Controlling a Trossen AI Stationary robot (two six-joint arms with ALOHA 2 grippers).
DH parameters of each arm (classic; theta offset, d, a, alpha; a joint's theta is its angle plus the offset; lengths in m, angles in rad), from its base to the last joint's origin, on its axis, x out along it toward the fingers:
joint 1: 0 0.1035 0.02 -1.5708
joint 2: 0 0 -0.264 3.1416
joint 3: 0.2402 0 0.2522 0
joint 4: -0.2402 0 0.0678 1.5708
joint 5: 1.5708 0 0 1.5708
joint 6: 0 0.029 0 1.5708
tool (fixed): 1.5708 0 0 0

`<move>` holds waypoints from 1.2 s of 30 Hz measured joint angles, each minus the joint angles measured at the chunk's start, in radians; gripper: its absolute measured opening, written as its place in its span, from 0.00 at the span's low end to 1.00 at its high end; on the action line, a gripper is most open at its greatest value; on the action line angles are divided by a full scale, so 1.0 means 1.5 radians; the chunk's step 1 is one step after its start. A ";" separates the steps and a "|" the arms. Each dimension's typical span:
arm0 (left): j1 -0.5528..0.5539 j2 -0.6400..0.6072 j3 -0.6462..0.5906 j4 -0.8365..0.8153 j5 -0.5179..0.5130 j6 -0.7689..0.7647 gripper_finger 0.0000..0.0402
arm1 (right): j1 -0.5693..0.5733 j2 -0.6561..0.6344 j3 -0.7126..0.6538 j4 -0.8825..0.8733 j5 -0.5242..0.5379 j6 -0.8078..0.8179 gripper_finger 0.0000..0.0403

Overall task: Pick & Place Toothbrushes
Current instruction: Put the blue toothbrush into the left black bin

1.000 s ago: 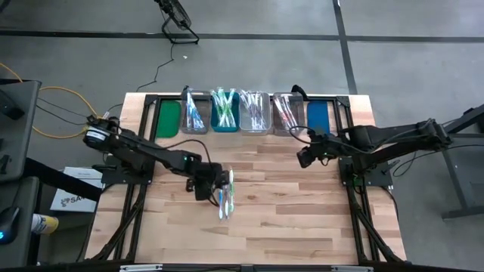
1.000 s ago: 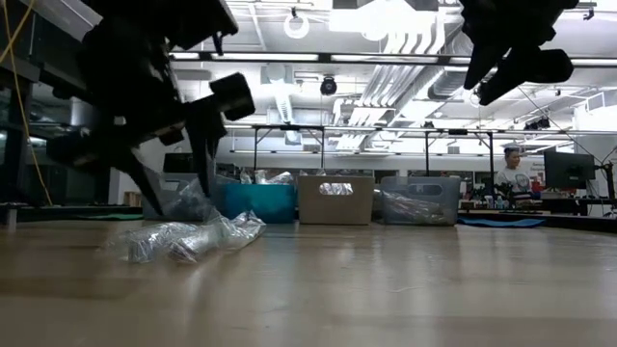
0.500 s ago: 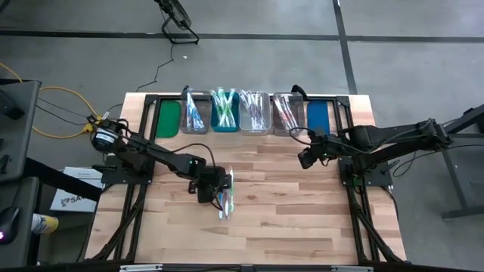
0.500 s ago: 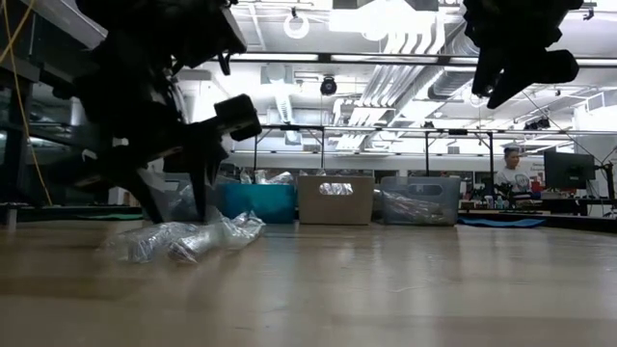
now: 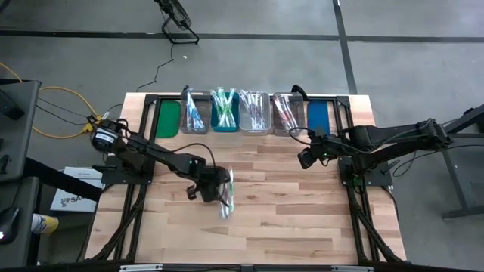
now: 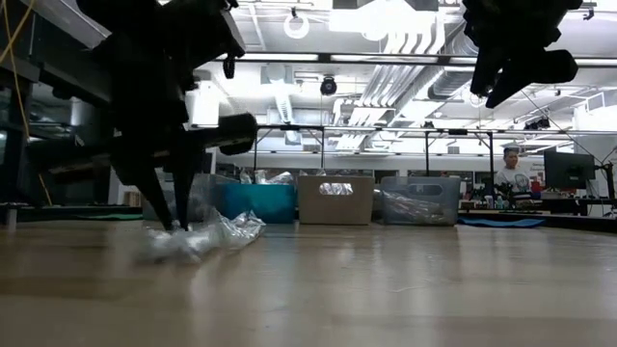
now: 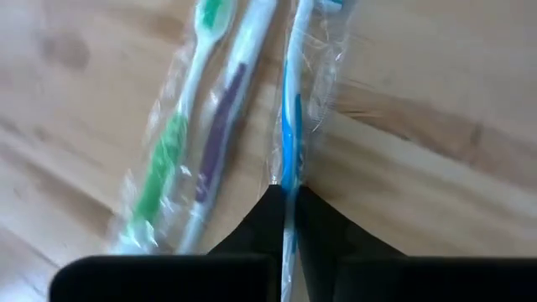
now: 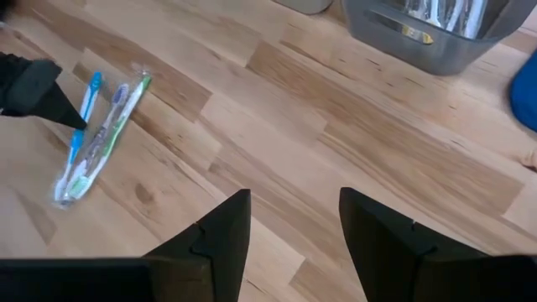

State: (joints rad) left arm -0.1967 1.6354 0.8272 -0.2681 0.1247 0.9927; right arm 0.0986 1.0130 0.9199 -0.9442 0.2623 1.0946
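Observation:
Three toothbrushes in clear wrappers lie side by side on the wooden table, left of its middle: a blue one, a purple one and a green one. My left gripper stands over them, shut on the blue one. In the low view its fingers point down into the wrappers. My right gripper hangs open above the table's right half, well clear of the toothbrushes, with nothing between its fingers. My left gripper pinches the blue toothbrush's handle, wrapper and all, between its two fingertips. The fingers come from above, pointing down, one on each long side of the handle. The toothbrush lies flat, and its head end reaches out past the fingers over the wood.
A row of bins stands along the far edge between a flat green mat and a flat blue mat: grey, teal, clear, grey; the bins hold toothbrushes. The nearest strip of the table is bare wood.
My left gripper has come down a little onto the toothbrushes and shut, taking the blue one between its fingertips. The wrappers beside it have shifted slightly.

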 joint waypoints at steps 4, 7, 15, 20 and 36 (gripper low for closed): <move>0.000 -0.022 -0.002 -0.018 -0.001 -0.138 0.02 | 0.000 0.000 0.000 0.002 0.000 0.000 0.44; 0.000 -0.060 -0.002 -0.053 -0.008 -0.220 0.01 | 0.000 0.000 0.000 0.002 0.000 -0.004 0.44; 0.001 -0.194 -0.002 -0.154 -0.062 -0.332 0.00 | 0.000 0.000 0.000 0.002 0.016 -0.018 0.44; 0.050 -0.285 -0.002 -0.204 -0.123 -0.409 0.00 | 0.000 -0.008 0.000 0.007 0.076 -0.014 0.44; 0.534 -0.427 -0.002 -0.193 -0.164 -0.646 0.01 | -0.015 -0.024 0.000 0.009 0.197 0.045 0.44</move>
State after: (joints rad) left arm 0.6043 0.9946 0.8246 -0.5579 -0.1211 0.0230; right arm 0.0759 0.9777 0.9203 -0.9305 0.5574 1.1623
